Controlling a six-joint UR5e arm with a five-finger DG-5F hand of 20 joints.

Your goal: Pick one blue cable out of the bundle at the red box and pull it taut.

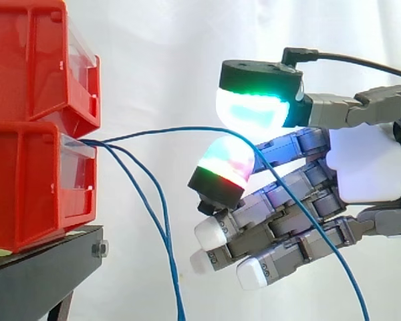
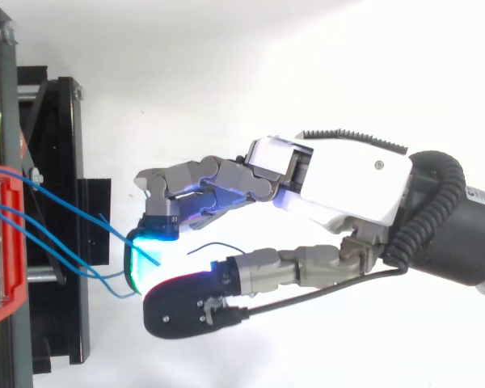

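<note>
Two red bins are stacked at the left, and blue cables come out of the lower red bin (image 1: 27, 190) (image 2: 2, 242). One blue cable (image 1: 174, 129) (image 2: 73, 212) arches rightward from the bin to my hand (image 1: 367, 167) (image 2: 339, 174). It runs between the green-glowing thumb pad (image 1: 254, 110) above and a red-green finger pad (image 1: 224, 164) below, which close on it. Past the pads the cable drops across the curled fingers to the lower right. It still curves and sags. The other fingers are bent, with white tips.
Two more blue cables (image 1: 154, 221) hang from the same bin down toward the bottom edge. The bins rest on a black stand (image 1: 40, 274) (image 2: 65, 162). A white curtain is behind everything.
</note>
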